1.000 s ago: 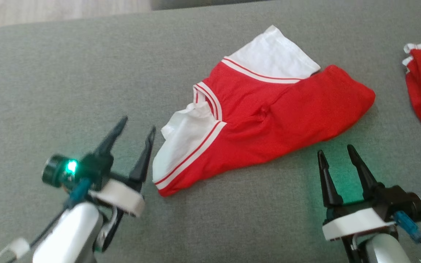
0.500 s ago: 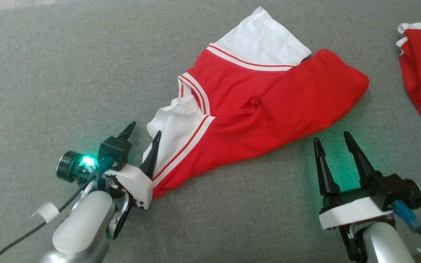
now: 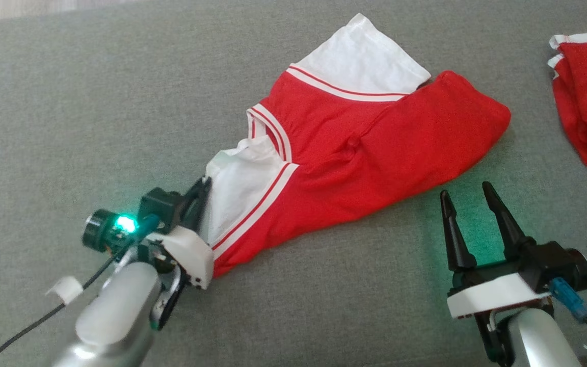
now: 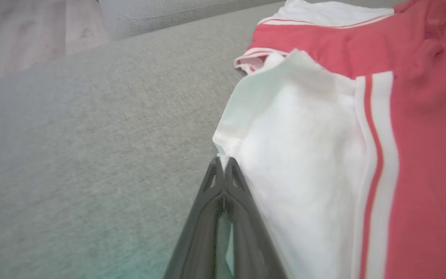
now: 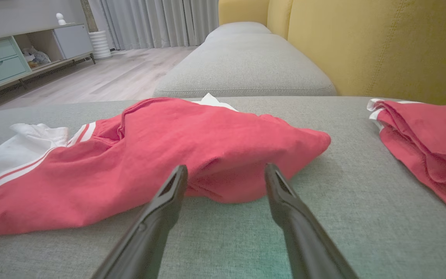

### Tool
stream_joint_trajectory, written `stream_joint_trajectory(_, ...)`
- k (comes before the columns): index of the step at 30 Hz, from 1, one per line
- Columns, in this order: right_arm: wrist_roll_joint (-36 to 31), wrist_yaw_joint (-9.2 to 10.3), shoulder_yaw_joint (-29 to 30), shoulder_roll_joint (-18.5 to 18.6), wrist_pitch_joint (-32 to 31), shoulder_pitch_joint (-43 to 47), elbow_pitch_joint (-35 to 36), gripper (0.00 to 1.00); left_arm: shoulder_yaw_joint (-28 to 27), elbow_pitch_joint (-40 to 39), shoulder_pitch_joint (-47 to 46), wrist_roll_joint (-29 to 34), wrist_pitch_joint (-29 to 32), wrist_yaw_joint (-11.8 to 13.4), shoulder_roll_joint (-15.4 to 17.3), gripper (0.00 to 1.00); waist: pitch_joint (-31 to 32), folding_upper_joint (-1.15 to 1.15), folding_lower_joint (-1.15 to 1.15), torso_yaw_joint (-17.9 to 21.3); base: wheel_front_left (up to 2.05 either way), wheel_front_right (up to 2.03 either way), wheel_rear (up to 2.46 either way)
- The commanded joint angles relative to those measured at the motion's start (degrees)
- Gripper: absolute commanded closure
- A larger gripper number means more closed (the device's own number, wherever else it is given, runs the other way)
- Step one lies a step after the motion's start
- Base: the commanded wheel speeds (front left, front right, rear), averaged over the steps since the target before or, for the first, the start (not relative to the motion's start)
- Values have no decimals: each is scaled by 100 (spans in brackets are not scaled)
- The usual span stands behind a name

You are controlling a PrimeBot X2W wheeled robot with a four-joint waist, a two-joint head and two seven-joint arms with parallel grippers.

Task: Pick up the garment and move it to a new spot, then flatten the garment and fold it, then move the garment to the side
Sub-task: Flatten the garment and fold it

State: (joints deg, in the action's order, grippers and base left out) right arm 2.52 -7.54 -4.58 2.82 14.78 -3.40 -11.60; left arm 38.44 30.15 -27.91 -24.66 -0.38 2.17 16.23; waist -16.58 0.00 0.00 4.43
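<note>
Fingers of the left gripper [image 4: 223, 164] are pressed together at their tips, right on the hem corner of the white sleeve [image 4: 296, 162]. A sliver of pale cloth shows between them, so I judge it a pinch on the garment [image 3: 375, 148]. The right gripper [image 3: 469, 193] stands spread wide, holding nothing, its tips just short of the garment's red cloth. Ahead of both tools the garment lies crumpled and half-doubled on the grey cushion [image 3: 95, 102], sleeves skewed. Farther off, to the right gripper's right, sits a second red garment [image 3: 586, 117], bunched. By my reading the pickup is only starting: moving, flattening, folding and setting aside all remain. No brand, label or writing is readable.
</note>
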Motion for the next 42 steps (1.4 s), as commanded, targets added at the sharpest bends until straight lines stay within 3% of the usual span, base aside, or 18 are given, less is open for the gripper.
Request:
stream_joint_trajectory(1, -5, 5, -96, 81, 22, -76, 174, 0, -256, -166, -161, 49, -87, 66, 227, 100, 32, 0, 0, -29, 0, 0, 0)
stream_joint_trajectory(9, 7, 5, -151, 454, 22, -76, 454, 0, -451, -1022, -339, 238, -29, 265, 867, 100, 34, 0, 0, -231, 0, 0, 0)
stream_joint_trajectory(13, 251, 5, -191, 892, 22, -361, 509, 0, -534, -1496, -512, 298, 239, 290, 1183, 100, -107, 0, 0, -286, 0, 0, 0)
stream_joint_trajectory(17, 544, 5, -245, 1541, 22, -970, 117, 0, -560, -1813, -651, 299, 479, 258, 1354, 100, -301, 0, 0, -315, 0, 0, 0)
stream_joint_trajectory(20, 758, 5, -400, 2063, -130, -1577, -411, 0, -531, -1973, -734, 305, 589, 237, 1377, 100, -442, 0, 0, -370, 0, 0, 0)
stream_joint_trajectory(28, 1339, 5, -1662, 3230, -1193, -2966, -1474, 0, -366, -2039, -906, 373, 643, 191, 1262, 100, -691, 0, 0, -641, 0, 0, 0)
stream_joint_trajectory(35, 1719, 5, -2797, 3753, -1655, -3555, -2051, 0, -246, -1966, -969, 378, 578, 130, 1158, 100, -778, 0, 0, -866, 0, 0, 0)
stream_joint_trajectory(42, 2100, 5, -3657, 3970, -1908, -3905, -2255, 0, -178, -1909, -993, 359, 524, 95, 1103, 100, -813, 0, 0, -955, 0, 0, 0)
